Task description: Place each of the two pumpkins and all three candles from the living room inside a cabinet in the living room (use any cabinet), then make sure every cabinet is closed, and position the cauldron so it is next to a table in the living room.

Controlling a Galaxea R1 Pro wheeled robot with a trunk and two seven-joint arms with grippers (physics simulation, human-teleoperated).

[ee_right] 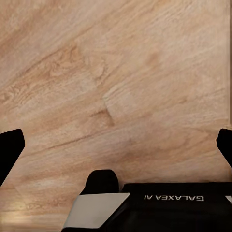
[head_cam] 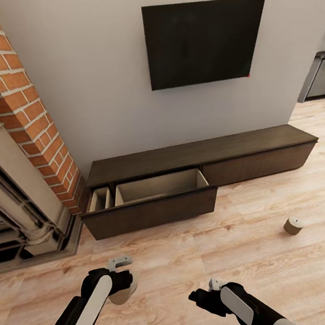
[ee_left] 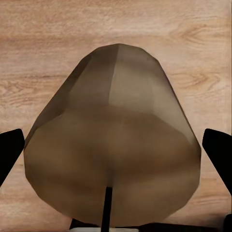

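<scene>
**1 candle in hand, drawer open and waiting**

The left gripper (head_cam: 122, 282) is clamped on 1 candle (ee_left: 113, 140), a tan stubby cylinder that sits between the two dark fingers (ee_left: 10, 150) in the left wrist view and hangs above the wooden floor (head_cam: 193, 250), a short way in front of the cabinet (head_cam: 199, 170). The right gripper (head_cam: 211, 291) is spread wide with nothing between its fingers, only floorboards beneath it.

The cabinet's left drawer (head_cam: 150, 204) stands pulled out, and its pale interior looks bare as far as the head view reaches (the near part is hidden behind the drawer front). The drawer front to its right is flush and shut. So the task appears to be in an early stretch: no candle or pumpkin can be seen stored, and the open drawer will need shutting at the end.

Count in sight: 2 candles, the held one and a second candle (head_cam: 293, 226) lying on the floor off to the right, well apart from both arms; 1 cabinet with 1 drawer open; 1 wall screen (head_cam: 206, 40); 1 brick fireplace (head_cam: 18, 149).
</scene>
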